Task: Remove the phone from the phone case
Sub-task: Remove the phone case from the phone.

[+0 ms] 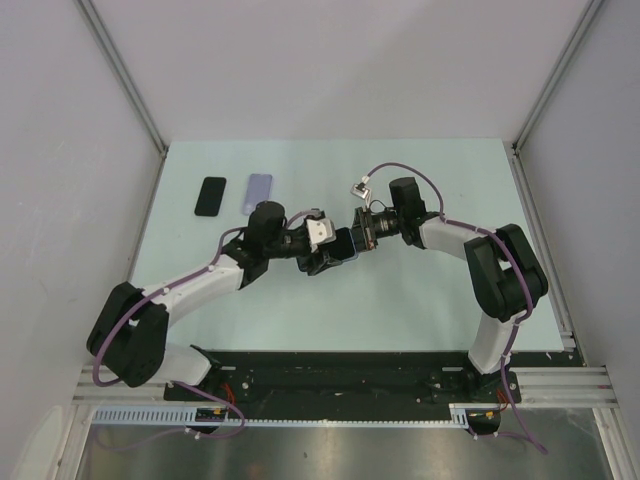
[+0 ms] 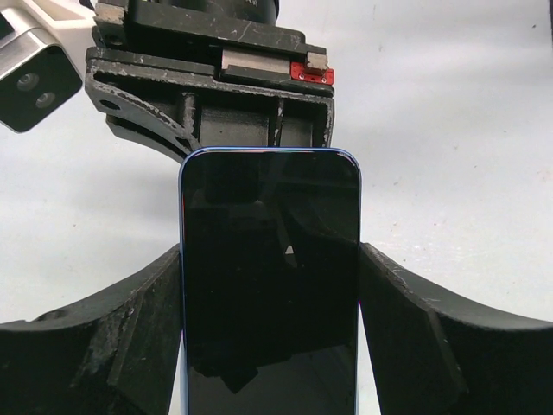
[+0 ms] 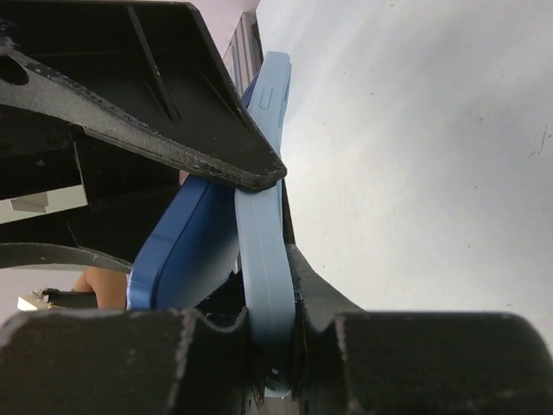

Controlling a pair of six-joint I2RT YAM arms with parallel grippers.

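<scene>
Blue phone case point(image 3: 263, 277), one; left hand point(image 2: 270, 320), right hand point(image 3: 275, 216) seemingly clamped.

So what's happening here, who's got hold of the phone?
Both arms meet above the middle of the table. The left gripper clamps the phone by its long sides, with the dark screen facing the left wrist camera. The right gripper pinches an edge of the blue case. The blue rim around the screen is the phone's own frame, already partly out of the case. A black phone and a lilac case lie at the table's far left.
</scene>
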